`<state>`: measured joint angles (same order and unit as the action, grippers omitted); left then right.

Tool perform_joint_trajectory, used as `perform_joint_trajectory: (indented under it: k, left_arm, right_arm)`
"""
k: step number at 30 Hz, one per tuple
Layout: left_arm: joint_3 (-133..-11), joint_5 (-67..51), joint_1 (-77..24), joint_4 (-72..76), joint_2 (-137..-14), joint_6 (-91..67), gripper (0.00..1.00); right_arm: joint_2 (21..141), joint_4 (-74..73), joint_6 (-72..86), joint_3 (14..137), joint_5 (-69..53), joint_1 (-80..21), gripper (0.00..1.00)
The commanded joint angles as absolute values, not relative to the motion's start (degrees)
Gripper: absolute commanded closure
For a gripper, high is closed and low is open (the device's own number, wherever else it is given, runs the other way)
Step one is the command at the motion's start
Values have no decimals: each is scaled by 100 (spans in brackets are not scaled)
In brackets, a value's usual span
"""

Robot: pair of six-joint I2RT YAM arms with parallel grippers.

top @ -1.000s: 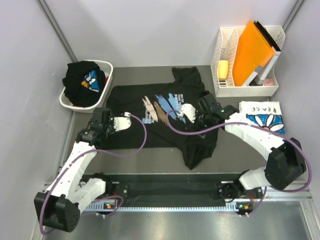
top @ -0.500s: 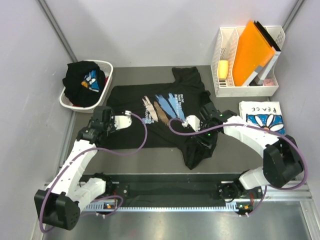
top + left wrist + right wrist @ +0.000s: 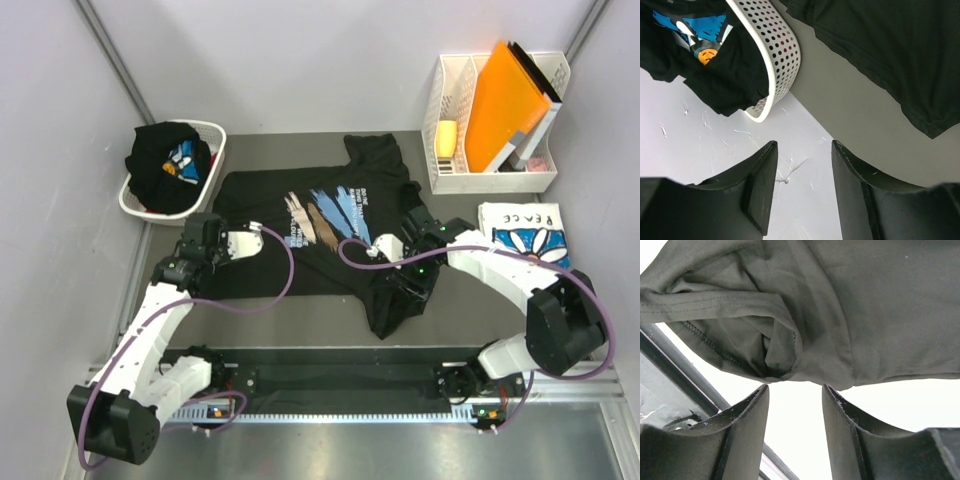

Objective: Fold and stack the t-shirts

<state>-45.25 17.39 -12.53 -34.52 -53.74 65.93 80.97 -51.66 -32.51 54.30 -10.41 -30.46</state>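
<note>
While the black tee (image 3: 320,215) lies spread print-up and sideways on the table (image 3: 290,312), with its hem to the left and its sleeves pointing far and near, the fold has barely begun. The near sleeve (image 3: 765,335) is bunched rather than flat. The right gripper (image 3: 792,387) hovers just over that sleeve with its jaws apart; cloth lies ahead of the tips and none sits between them. The left gripper (image 3: 801,146) waits at the near hem corner, also parted and empty, just off the cloth.

The step in hand looks like taking hold of the near edge, sleeve on the right and hem corner on the left, for a first lengthwise fold. The next move calls for the right gripper to drop onto the sleeve and pinch one layer, not the whole wad. The left gripper needs to shift onto the hem before closing, so both ends lift together.

A folded white tee (image 3: 525,240) rests at the right, the likely place for the stack. Another black tee waits in the basket (image 3: 215,135).
</note>
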Motion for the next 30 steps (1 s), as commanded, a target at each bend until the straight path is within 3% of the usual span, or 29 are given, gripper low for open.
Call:
perform_joint_trajectory:
  k: [1, 16, 30]
  left_arm:
    - [-4500, 1617, -1283, -3296, -5203, 6609, 48]
    - [-4421, 1600, -1283, -3208, -5238, 6574, 48]
    - [-4368, 1644, -1292, -3278, -5098, 6574, 48]
  right_arm:
    - [8147, -5308, -3252, 5686, -1160, -2997, 53]
    - [8455, -5335, -3261, 6091, -1143, -3111, 54]
    - [8657, -4852, -3261, 5546, -1046, -3199, 56]
